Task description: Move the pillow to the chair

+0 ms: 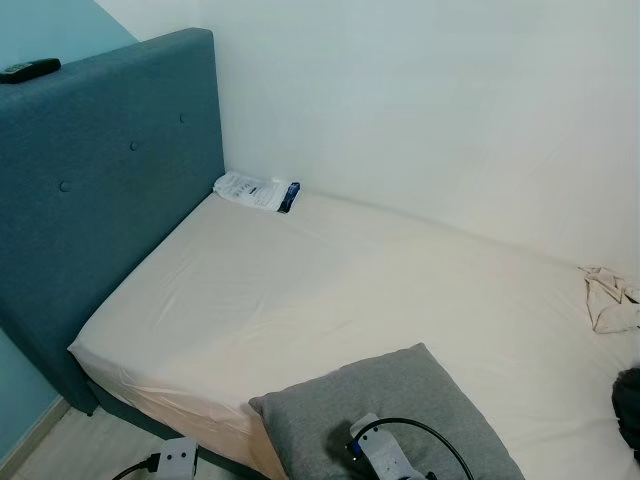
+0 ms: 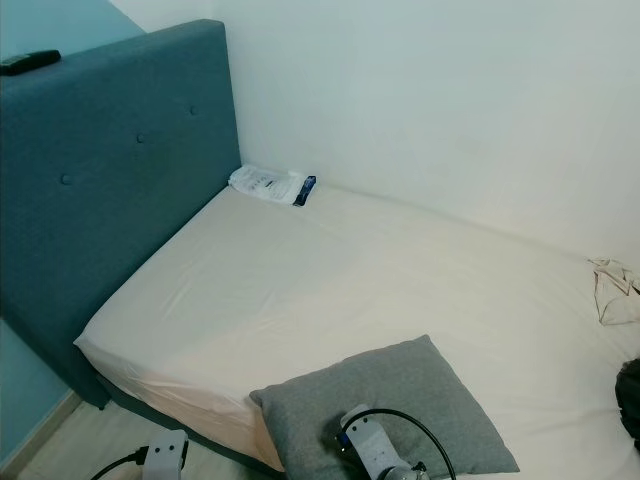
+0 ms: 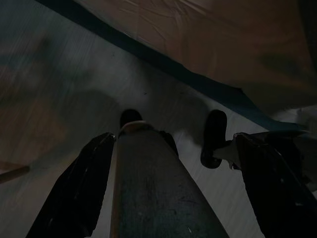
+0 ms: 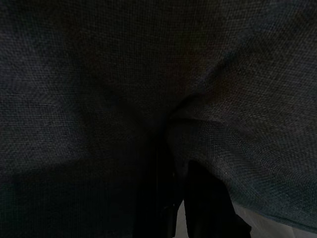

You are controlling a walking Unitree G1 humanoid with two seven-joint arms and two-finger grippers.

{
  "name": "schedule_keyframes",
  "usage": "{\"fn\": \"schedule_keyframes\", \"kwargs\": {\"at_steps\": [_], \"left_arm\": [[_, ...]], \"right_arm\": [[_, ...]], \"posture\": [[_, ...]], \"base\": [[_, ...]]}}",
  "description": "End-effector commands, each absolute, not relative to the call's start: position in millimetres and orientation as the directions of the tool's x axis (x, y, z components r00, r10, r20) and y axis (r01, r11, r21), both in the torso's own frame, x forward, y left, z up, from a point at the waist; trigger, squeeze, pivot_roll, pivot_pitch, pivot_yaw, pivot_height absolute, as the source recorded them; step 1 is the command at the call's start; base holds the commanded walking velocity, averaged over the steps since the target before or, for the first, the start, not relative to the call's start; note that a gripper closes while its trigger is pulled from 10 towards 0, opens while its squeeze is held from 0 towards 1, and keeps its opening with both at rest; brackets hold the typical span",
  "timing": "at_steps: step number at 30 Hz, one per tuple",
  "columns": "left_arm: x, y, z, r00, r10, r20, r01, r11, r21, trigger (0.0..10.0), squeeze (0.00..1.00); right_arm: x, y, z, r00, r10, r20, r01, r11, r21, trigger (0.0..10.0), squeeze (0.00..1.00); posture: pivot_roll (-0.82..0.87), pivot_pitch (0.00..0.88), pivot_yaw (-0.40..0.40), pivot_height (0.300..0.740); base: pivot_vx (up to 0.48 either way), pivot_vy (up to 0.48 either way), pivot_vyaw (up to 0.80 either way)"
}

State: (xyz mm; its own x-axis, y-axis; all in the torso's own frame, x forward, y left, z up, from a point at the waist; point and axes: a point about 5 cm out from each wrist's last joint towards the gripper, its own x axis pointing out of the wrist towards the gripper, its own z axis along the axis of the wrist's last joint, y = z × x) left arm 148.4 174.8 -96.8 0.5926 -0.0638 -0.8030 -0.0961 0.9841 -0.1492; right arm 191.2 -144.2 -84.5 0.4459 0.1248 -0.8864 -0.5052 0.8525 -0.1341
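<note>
Right gripper (image 4: 171,198) is pressed into the gray pillow (image 1: 400,400), its dark fingers pinched close on a fold of the fabric. That pillow lies on the bed (image 1: 300,290) at its near edge, well apart from the teal headboard (image 1: 110,190). Left gripper (image 3: 163,148) hangs beside the bed over the floor (image 3: 59,99), fingers spread, holding nothing.

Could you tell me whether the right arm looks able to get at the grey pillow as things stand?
Probably yes: the pillow lies at the near edge of the bed, and the right tool is already pressed into its fabric.
</note>
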Motion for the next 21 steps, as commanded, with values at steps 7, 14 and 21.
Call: {"fn": "schedule_keyframes", "kwargs": {"at_steps": [7,14,21], "left_arm": [[146.6,173.7,-97.9,0.58,-0.072,-0.811,-0.092,0.984,-0.153,10.0,0.0],[146.9,173.9,-97.8,0.58,-0.074,-0.811,-0.093,0.983,-0.156,10.0,0.0],[146.1,173.8,-98.2,0.576,-0.075,-0.814,-0.097,0.983,-0.159,10.0,0.0]], "right_arm": [[193.2,-163.1,-83.0,0.456,0.054,-0.888,-0.498,0.843,-0.204,10.0,0.0],[194.9,-162.4,-82.2,0.462,0.055,-0.885,-0.482,0.854,-0.199,10.0,0.0],[194.6,-157.2,-82.5,0.456,0.082,-0.886,-0.49,0.854,-0.174,10.0,0.0]], "posture": [[0.08,0.0,-0.104,0.74],[0.07,0.0,-0.094,0.74],[0.08,0.0,-0.096,0.74]], "base": [[0.0,0.0,0.0],[0.0,0.0,0.0],[0.0,0.0,0.0]]}}
